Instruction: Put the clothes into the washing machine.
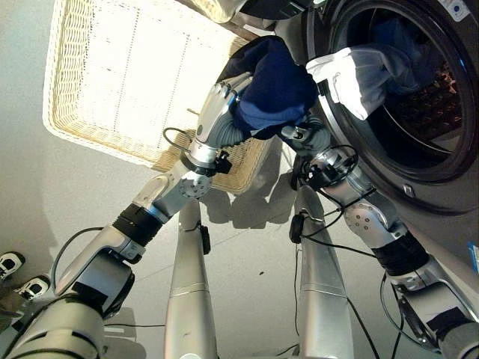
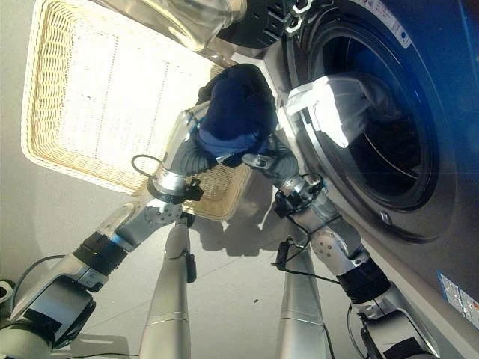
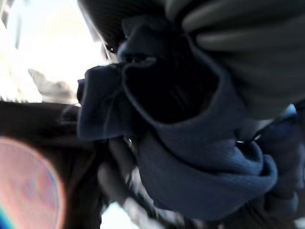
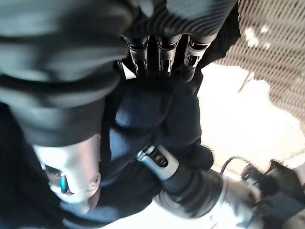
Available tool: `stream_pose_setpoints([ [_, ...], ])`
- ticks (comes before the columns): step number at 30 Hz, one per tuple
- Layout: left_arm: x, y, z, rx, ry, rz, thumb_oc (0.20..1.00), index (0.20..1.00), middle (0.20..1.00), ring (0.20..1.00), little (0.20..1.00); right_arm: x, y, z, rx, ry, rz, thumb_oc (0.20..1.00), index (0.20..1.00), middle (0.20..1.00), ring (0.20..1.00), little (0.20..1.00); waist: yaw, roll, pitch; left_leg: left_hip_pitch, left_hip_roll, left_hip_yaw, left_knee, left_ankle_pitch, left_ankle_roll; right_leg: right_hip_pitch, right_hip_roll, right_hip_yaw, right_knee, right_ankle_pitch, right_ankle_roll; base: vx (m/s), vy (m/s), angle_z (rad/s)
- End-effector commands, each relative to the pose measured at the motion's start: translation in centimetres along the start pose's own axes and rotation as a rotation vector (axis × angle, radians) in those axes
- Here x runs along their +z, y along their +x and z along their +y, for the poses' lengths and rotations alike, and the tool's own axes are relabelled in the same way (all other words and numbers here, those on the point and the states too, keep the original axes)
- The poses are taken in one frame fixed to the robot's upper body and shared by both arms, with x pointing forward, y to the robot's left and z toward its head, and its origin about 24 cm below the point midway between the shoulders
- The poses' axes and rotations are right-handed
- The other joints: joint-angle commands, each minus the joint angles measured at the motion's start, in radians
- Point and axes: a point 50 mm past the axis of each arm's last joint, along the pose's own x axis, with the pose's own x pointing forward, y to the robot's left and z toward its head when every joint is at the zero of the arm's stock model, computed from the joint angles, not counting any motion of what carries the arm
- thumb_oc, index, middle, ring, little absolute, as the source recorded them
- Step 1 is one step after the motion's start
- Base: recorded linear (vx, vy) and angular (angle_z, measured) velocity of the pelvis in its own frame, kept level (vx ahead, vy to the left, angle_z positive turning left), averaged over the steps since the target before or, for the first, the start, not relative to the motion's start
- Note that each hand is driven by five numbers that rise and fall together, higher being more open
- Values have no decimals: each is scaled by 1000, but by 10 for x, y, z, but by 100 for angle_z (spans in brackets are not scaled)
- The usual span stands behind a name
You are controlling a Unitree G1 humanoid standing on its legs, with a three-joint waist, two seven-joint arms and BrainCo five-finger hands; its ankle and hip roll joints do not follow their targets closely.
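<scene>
I hold a dark navy garment (image 1: 277, 86) bunched in my left hand, just outside the round opening of the washing machine (image 1: 378, 153). My left hand (image 1: 218, 101) grips its left side with fingers curled into the cloth. My right hand (image 1: 299, 134) is open below it. In the right wrist view its fingers (image 4: 159, 57) lie open against the navy garment (image 4: 152, 114) with the thumb (image 4: 157, 160) pressed against it. The left wrist view shows the navy garment (image 3: 190, 162) bundled close. A white garment (image 1: 352, 75) hangs over the opening's rim, half inside the drum.
A pale wicker basket (image 1: 90, 127) lies on the floor left of the machine, with bright light on its bottom. The machine's open glass door (image 2: 187, 19) juts out above the basket's far edge. Grey floor spreads below.
</scene>
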Motion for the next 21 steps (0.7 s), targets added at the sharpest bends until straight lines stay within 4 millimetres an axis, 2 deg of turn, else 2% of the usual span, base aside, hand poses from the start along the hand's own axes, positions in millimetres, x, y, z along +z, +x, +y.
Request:
stream_pose_setpoints([
  [1, 28, 12, -2, -53, -105, -161, 200, 200, 200, 200, 200, 19, 4, 32, 193, 40, -114, 1000, 1000, 1000, 1000, 1000, -24, -2, -13, -36, -86, 3, 25, -2, 103, 43, 35, -83, -19, 33, 75, 0, 0, 0],
  [4, 30, 11, -8, -99, -126, -165, 200, 200, 200, 200, 200, 20, 4, 33, 203, 53, -128, 1000, 1000, 1000, 1000, 1000, -25, -2, -13, -37, -88, 3, 29, -3, 103, 42, 33, -83, -19, 36, 78, 0, 0, 0],
  [5, 32, 9, -11, -130, -134, -169, 200, 200, 200, 200, 200, 21, 3, 33, 209, 65, -138, 533, 533, 533, 533, 533, -26, -3, -13, -38, -87, 3, 29, -3, 103, 41, 33, -82, -20, 38, 80, 0, 0, 0],
  [6, 32, 9, -12, -135, -135, -170, 200, 200, 200, 200, 200, 21, 3, 33, 209, 67, -141, 429, 429, 429, 429, 429, -26, -3, -13, -38, -87, 2, 29, -3, 103, 40, 33, -82, -20, 38, 80, 0, 0, 0],
  [7, 33, 8, -13, -145, -135, -171, 200, 200, 200, 200, 200, 22, 3, 33, 209, 71, -146, 200, 200, 200, 200, 200, -27, -3, -13, -40, -87, 2, 30, -3, 103, 39, 32, -82, -19, 39, 80, 0, 0, 0],
  [14, 32, 6, -19, -170, -114, -158, 200, 200, 200, 200, 200, 22, 0, 29, 191, 107, -189, 200, 200, 200, 200, 200, -31, -5, -13, -45, -86, 5, 36, -6, 104, 33, 29, -80, -20, 43, 83, 0, 0, 0],
  [21, 29, 5, -16, -123, -73, -143, 200, 200, 200, 200, 200, 22, -2, 27, 170, 120, -199, 200, 200, 200, 200, 200, -30, -3, -13, -47, -86, 3, 37, -4, 104, 32, 27, -78, -21, 45, 84, 1, 1, 0],
])
